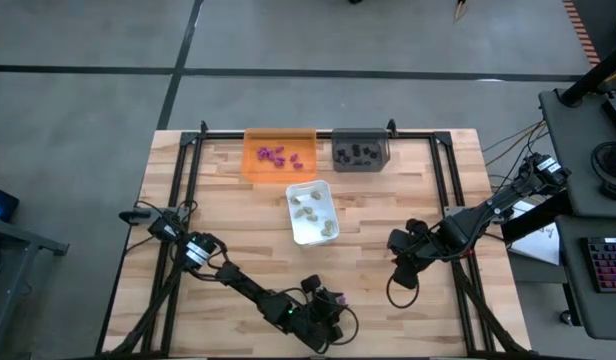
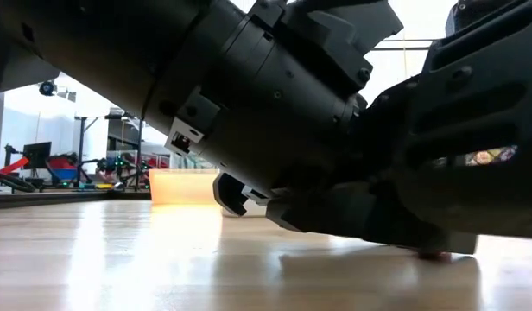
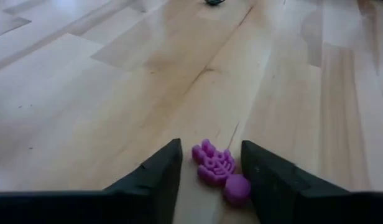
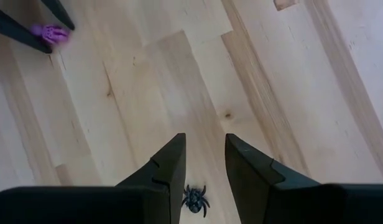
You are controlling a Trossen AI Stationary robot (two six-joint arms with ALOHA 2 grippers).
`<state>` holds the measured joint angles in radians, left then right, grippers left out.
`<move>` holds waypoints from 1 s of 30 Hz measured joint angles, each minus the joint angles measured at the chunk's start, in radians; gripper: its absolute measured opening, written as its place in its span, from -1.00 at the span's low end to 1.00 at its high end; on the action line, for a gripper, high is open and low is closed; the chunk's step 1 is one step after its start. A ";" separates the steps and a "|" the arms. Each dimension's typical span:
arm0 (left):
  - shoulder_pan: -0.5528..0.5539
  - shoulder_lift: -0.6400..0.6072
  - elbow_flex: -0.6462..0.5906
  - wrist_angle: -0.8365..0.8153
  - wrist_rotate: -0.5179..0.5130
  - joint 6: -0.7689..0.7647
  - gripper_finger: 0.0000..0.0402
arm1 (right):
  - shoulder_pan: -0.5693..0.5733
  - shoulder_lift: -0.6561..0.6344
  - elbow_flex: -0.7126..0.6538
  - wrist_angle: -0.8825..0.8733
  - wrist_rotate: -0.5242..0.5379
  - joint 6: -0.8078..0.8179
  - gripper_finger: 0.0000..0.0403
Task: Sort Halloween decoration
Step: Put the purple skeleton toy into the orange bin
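Lying flat between left hand [image 3: 210, 180] fingers, purple skeleton-shaped toy piece [image 3: 217, 169].

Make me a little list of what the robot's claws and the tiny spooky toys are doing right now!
left claw: low at the table's near edge, fingers open on either side of a small purple plastic skeleton toy lying on the wood, not gripping it yet
right claw: over the table's right side, fingers apart, small black plastic spider toy lying on the wood below them
orange tray: holds purple pieces
grey tray: holds black pieces
white tray: holds pale beige pieces
wooden table: bare between trays and claws
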<state>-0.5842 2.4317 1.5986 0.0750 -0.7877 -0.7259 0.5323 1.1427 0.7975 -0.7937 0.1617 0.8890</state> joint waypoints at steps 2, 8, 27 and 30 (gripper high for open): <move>0.000 0.000 0.000 -0.005 -0.005 -0.001 -0.36 | 0.000 0.000 0.000 0.000 0.005 0.000 -0.50; 0.000 -0.007 -0.001 -0.025 -0.016 -0.002 -0.81 | 0.000 0.000 0.000 0.000 0.024 -0.003 -0.50; 0.001 -0.419 -0.004 -0.656 0.052 0.061 -0.94 | 0.000 0.000 0.000 0.030 0.025 -0.017 -0.50; 0.013 -0.515 -0.003 -0.801 0.015 0.059 -0.94 | 0.000 0.000 0.000 0.032 0.025 -0.018 -0.50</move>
<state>-0.5713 1.9171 1.5951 -0.7256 -0.7731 -0.6670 0.5323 1.1427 0.7975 -0.7612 0.1864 0.8715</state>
